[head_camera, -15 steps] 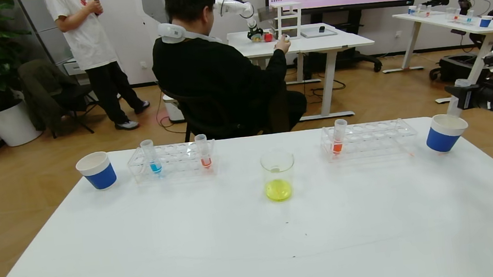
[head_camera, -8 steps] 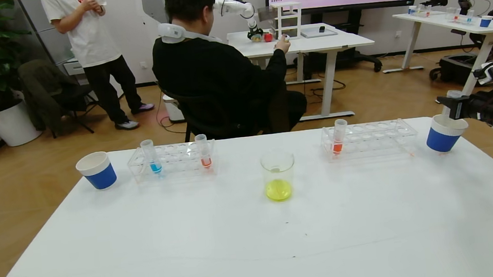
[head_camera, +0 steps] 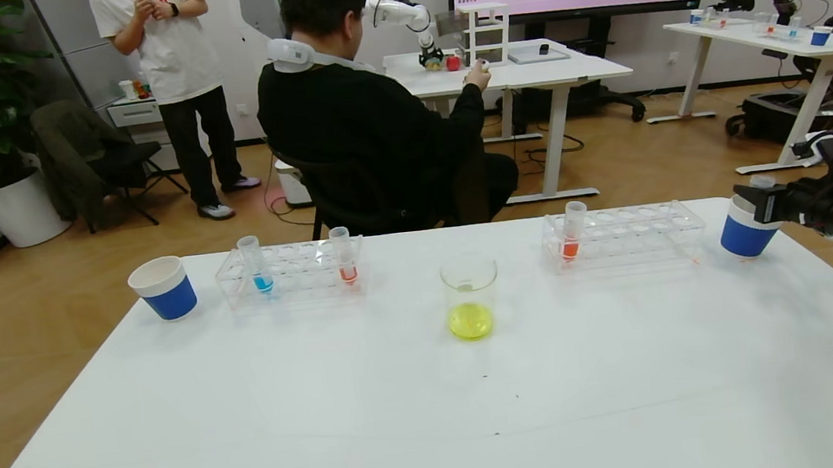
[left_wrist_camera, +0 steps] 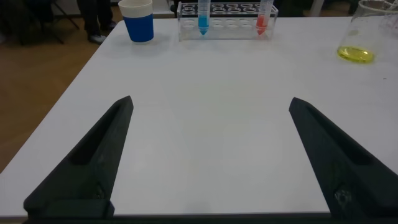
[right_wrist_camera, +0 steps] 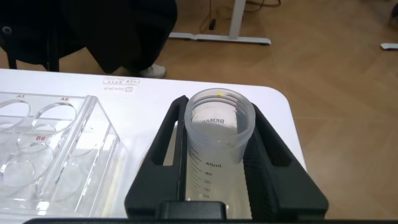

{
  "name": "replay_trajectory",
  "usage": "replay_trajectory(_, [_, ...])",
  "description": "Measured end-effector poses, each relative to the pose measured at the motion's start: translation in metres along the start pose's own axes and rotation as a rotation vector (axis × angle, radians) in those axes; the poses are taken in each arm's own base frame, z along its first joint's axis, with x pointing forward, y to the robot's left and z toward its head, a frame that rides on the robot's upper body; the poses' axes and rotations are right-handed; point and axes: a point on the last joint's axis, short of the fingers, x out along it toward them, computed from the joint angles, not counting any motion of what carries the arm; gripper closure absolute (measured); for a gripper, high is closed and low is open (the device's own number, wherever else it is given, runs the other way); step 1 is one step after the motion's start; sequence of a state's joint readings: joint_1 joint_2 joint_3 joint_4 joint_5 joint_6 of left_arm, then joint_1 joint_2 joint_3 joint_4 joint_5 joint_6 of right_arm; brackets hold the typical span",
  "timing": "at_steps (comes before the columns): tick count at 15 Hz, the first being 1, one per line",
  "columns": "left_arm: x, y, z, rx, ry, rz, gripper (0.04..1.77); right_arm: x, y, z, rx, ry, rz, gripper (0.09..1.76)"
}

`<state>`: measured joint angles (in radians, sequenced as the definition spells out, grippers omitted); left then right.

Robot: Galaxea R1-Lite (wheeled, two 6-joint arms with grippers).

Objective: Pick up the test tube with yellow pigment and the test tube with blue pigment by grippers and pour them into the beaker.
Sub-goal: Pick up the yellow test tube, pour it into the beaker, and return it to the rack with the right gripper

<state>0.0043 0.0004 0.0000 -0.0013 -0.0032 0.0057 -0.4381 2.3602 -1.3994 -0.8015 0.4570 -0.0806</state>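
Over right blue cup (head_camera: 745, 237), right tool (head_camera: 759, 202) clenching emptied tube (right_wrist_camera: 219, 134) (yellow trace), left tool (left_wrist_camera: 208, 155) released

1. The right gripper (head_camera: 757, 203) holds a clear tube (head_camera: 761, 184) over the right blue cup (head_camera: 744, 234).
2. The beaker (head_camera: 470, 297) holds yellow liquid at mid-table.
3. The blue tube (head_camera: 256, 265) stands in the left rack (head_camera: 298, 272).
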Motion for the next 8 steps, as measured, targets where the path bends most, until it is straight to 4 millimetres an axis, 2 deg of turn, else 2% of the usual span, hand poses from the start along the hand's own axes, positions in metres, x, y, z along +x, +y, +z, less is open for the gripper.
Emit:
replay_trajectory(1, [0.000, 0.000, 0.000, 0.000, 0.000, 0.000, 0.06, 0.000, 0.000, -0.001, 0.002, 0.003, 0.001, 1.08])
replay_trajectory(3, [0.000, 0.000, 0.000, 0.000, 0.000, 0.000, 0.06, -0.001, 0.000, -0.001, 0.001, -0.001, -0.002, 0.37])
replay_trajectory(4, [0.000, 0.000, 0.000, 0.000, 0.000, 0.000, 0.06, -0.002, 0.000, 0.000, 0.001, -0.002, -0.004, 0.16])
replay_trajectory(5, [0.000, 0.000, 0.000, 0.000, 0.000, 0.000, 0.06, -0.002, 0.000, 0.001, -0.001, -0.004, -0.004, 0.11])
replay_trajectory(8, [0.000, 0.000, 0.000, 0.000, 0.000, 0.000, 0.06, -0.003, 0.007, 0.009, 0.012, -0.008, 0.005, 0.11])
